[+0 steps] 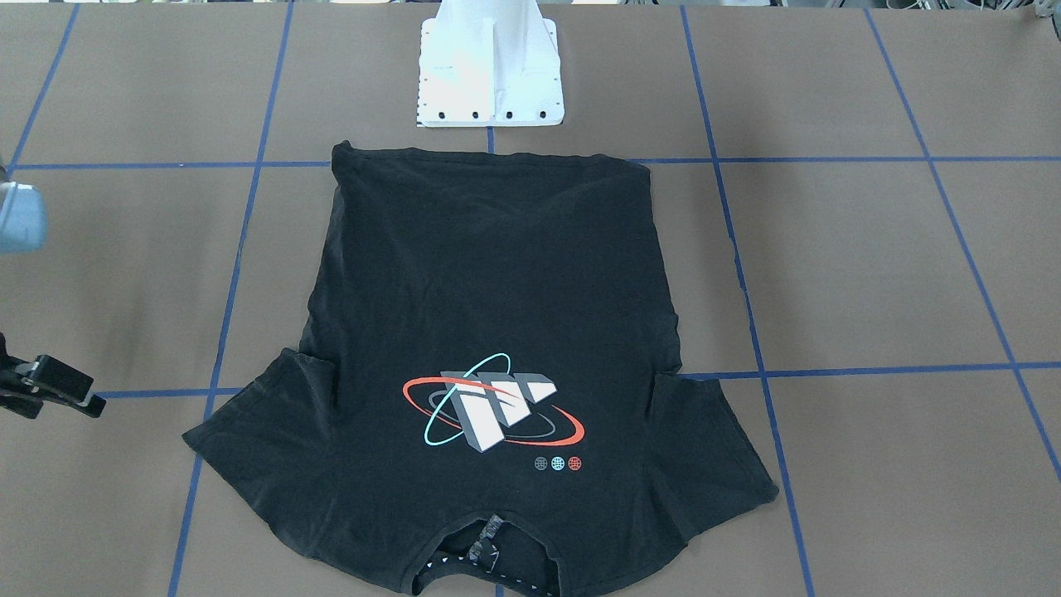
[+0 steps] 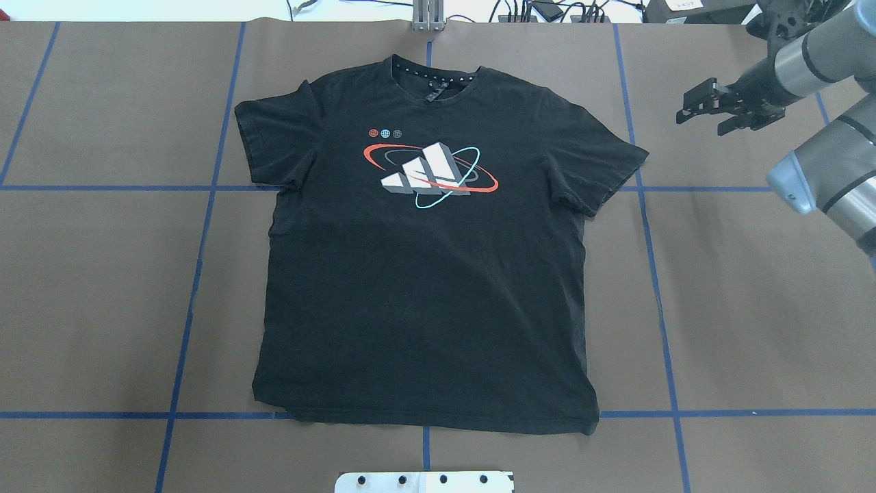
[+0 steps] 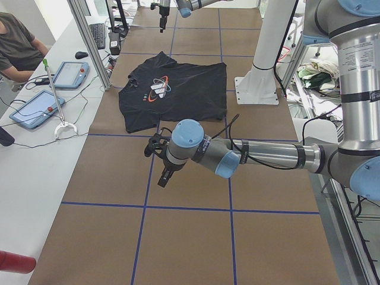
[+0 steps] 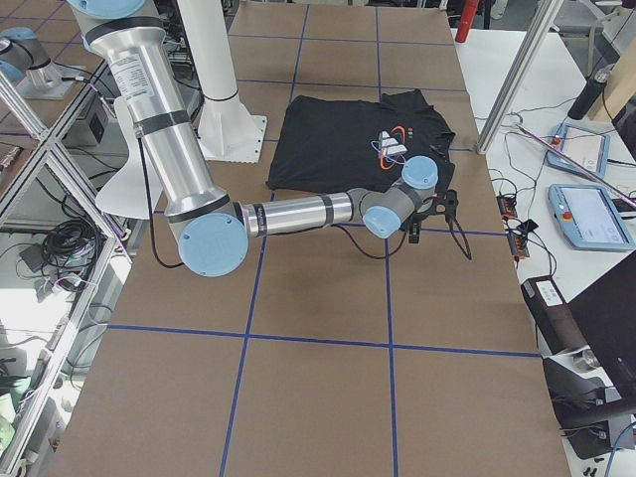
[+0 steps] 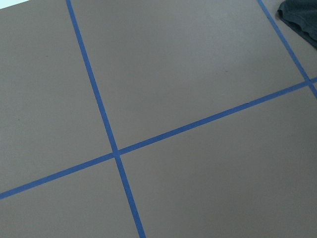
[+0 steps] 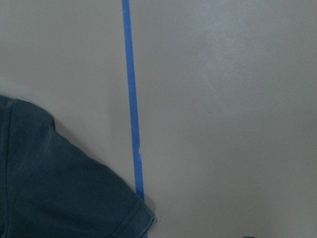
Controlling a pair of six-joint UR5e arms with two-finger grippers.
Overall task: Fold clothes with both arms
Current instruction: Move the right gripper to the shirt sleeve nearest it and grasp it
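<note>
Spreading flat over the middle of the brown table (image 2: 753, 308), the black T-shirt (image 2: 424, 287) lies print side up, its collar toward the far edge and its hem toward the robot's edge. Blue tape lines (image 2: 198, 274) cross the table under and around it. The right arm (image 2: 821, 61) reaches in near the far right corner. The left arm (image 3: 267, 154) stretches high over the table's left end. The right gripper (image 2: 699, 123) hangs with its fingers parted, beside the shirt's right sleeve (image 6: 74, 188) but clear of it. The left gripper (image 3: 155, 165) hovers well apart from the shirt; its fingers are parted.
</note>
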